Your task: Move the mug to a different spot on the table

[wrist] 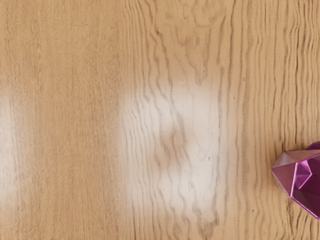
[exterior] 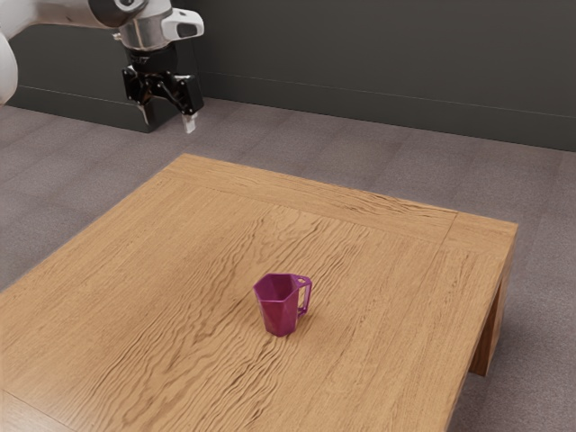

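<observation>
A mug (exterior: pixel 282 304) (wrist: pixel 300 177) stands upright on the table (exterior: pixel 162 297), near its middle, handle toward the exterior view's right. The gripper (exterior: pixel 166 117) hangs above the far edge at the exterior view's upper left, well apart from the mug.

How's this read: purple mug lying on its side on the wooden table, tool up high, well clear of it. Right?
Not quite. The mug stands upright, mouth up, not on its side; the exterior view shows it. The rest holds: on the wooden table, tool up high, well clear of it.
</observation>
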You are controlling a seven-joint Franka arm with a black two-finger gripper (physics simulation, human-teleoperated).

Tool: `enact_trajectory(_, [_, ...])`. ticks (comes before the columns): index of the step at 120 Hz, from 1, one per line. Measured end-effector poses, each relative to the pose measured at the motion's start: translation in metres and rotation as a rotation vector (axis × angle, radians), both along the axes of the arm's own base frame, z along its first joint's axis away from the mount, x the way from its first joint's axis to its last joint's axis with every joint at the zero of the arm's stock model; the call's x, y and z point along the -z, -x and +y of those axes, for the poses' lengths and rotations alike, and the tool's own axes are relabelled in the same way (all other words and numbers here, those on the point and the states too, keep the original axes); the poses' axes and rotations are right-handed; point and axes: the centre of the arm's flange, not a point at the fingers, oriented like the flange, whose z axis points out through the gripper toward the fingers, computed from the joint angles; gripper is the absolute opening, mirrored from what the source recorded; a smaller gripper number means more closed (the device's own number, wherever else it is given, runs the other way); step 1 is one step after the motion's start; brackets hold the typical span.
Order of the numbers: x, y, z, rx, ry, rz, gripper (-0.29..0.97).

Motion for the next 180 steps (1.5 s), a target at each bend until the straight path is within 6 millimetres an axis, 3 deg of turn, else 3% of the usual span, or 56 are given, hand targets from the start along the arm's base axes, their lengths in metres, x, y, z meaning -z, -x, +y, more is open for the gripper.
enact_trajectory(11, [0.001,0.000,-0.002,-0.003,-0.001,0.002,0.68])
enact_trajectory(16, [0.002,-0.002,-0.014,0.015,-0.002,0.002,0.68])
enact_trajectory(31, [0.013,-0.018,-0.103,0.202,-0.014,-0.004,0.68])
enact_trajectory(43, [0.025,-0.019,-0.173,0.423,-0.036,0.006,0.68])
enact_trajectory(62, [0.058,-0.036,-0.253,0.682,-0.074,0.011,0.68])
enact_trajectory(70, [0.076,-0.041,-0.272,0.755,-0.076,0.032,0.68])
enact_trajectory(83, [0.114,-0.049,-0.282,0.818,-0.071,0.107,0.68])
enact_trajectory(117, [0.209,-0.061,-0.276,0.853,-0.060,0.308,0.68])
enact_trajectory(137, [0.244,-0.065,-0.273,0.859,-0.038,0.355,0.68])
enact_trajectory(150, [0.254,-0.066,-0.274,0.859,-0.025,0.364,0.68])
enact_trajectory(164, [0.270,-0.061,-0.277,0.855,-0.009,0.397,0.68])
enact_trajectory(180, [0.304,-0.050,-0.273,0.839,0.002,0.461,0.68])
